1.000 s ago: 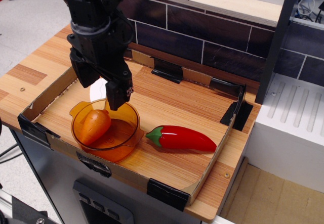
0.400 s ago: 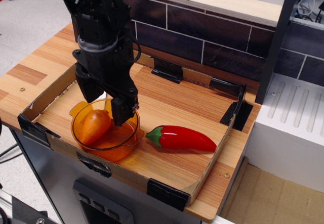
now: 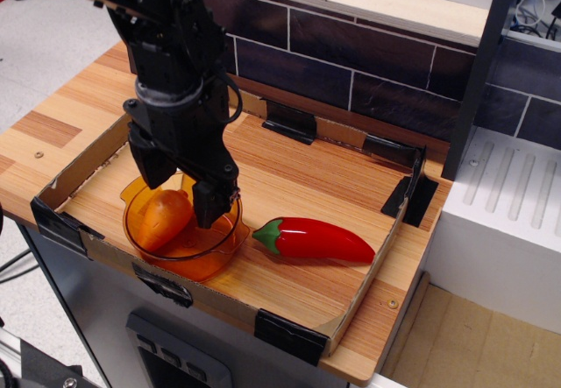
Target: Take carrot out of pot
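The orange carrot [image 3: 163, 216] lies inside the translucent amber pot [image 3: 215, 251] at the front left of the cardboard tray. My black gripper [image 3: 173, 192] hangs directly over the pot, open, with one finger [image 3: 145, 165] at the pot's back left rim and the other finger [image 3: 210, 201] lowered into the pot to the right of the carrot. The fingers straddle the carrot's upper end; I cannot tell whether they touch it.
A glossy red chili pepper [image 3: 316, 240] with a green stem lies on the tray floor just right of the pot. The low cardboard tray wall [image 3: 88, 155] rings the work area. A dark tiled wall [image 3: 351, 55] stands behind, a white appliance [image 3: 504, 213] at right.
My gripper has come down from above the pot until its fingers reach the rim, around the carrot. The carrot, pot and pepper have not moved.
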Robot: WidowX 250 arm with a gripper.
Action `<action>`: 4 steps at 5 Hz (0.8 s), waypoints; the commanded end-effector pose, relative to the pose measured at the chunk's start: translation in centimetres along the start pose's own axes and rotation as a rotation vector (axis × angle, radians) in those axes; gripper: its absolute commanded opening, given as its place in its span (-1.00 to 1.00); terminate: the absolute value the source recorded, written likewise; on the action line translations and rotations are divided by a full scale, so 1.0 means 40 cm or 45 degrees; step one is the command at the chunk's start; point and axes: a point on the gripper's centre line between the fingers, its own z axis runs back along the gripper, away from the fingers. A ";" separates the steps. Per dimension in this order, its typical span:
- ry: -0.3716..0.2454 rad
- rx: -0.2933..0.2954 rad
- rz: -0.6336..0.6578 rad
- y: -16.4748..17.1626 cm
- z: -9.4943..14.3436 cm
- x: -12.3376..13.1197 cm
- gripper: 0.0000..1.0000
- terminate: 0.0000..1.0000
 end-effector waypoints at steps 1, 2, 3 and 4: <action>-0.027 0.037 -0.002 0.022 -0.010 -0.002 1.00 -1.00; -0.026 0.043 -0.002 0.020 -0.020 -0.004 1.00 -1.00; -0.017 0.041 0.000 0.015 -0.027 -0.007 1.00 -1.00; -0.005 0.053 0.006 0.014 -0.038 -0.010 1.00 -1.00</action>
